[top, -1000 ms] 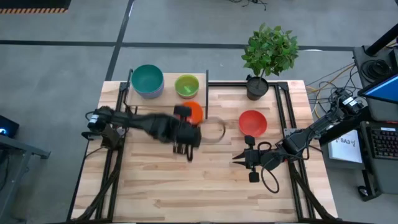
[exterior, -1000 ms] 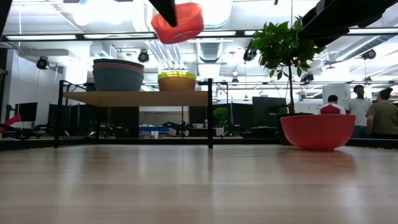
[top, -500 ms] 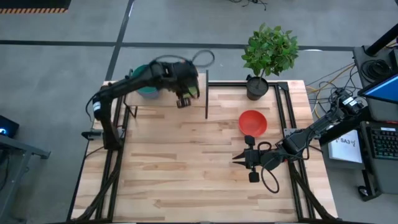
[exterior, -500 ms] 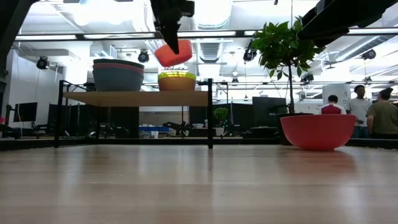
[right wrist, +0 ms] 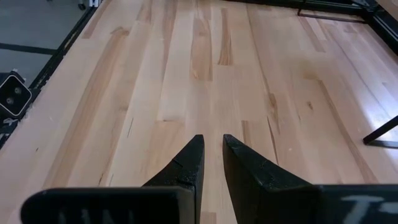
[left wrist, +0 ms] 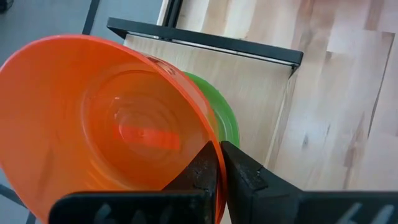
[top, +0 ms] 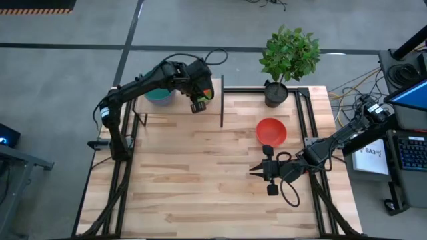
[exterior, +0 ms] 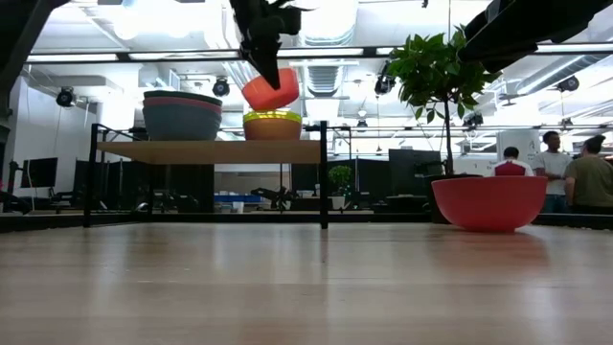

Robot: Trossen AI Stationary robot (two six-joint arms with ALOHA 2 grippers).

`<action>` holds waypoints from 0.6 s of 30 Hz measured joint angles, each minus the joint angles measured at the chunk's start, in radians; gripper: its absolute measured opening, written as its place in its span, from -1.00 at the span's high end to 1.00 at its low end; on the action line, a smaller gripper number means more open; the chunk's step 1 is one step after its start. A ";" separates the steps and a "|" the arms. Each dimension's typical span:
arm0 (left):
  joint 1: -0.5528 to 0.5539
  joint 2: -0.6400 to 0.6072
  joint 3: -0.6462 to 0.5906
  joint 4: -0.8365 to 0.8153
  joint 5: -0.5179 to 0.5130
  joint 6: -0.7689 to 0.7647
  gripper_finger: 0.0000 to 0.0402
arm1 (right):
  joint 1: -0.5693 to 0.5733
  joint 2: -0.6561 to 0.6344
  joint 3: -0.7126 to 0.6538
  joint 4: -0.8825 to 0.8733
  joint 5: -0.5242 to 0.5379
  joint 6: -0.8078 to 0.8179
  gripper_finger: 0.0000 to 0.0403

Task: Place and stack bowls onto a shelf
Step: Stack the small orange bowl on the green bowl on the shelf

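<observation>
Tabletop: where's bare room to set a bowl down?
Bare wood across the tabletop in front of the shelf, left of the right gripper. Crowded: the shelf, where the left gripper holds the orange bowl over the green stack; also around the red bowl.

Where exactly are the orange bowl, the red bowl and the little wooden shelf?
orange bowl (left wrist: 118,124): left wrist view, on its inside bottom, held by the left gripper.
red bowl (top: 271,131): high view, on its inside centre.
shelf (exterior: 211,151): low view, on the front edge of its wooden board.
</observation>
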 joint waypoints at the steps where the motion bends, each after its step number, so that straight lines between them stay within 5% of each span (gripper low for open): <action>1: 0.000 0.001 -0.003 0.002 0.000 0.000 1.00 | 0.000 0.000 0.000 0.000 0.000 0.000 0.76; 18: 0.000 0.089 -0.008 -0.055 -0.104 -0.001 1.00 | 0.000 0.000 0.000 -0.003 0.000 0.001 0.76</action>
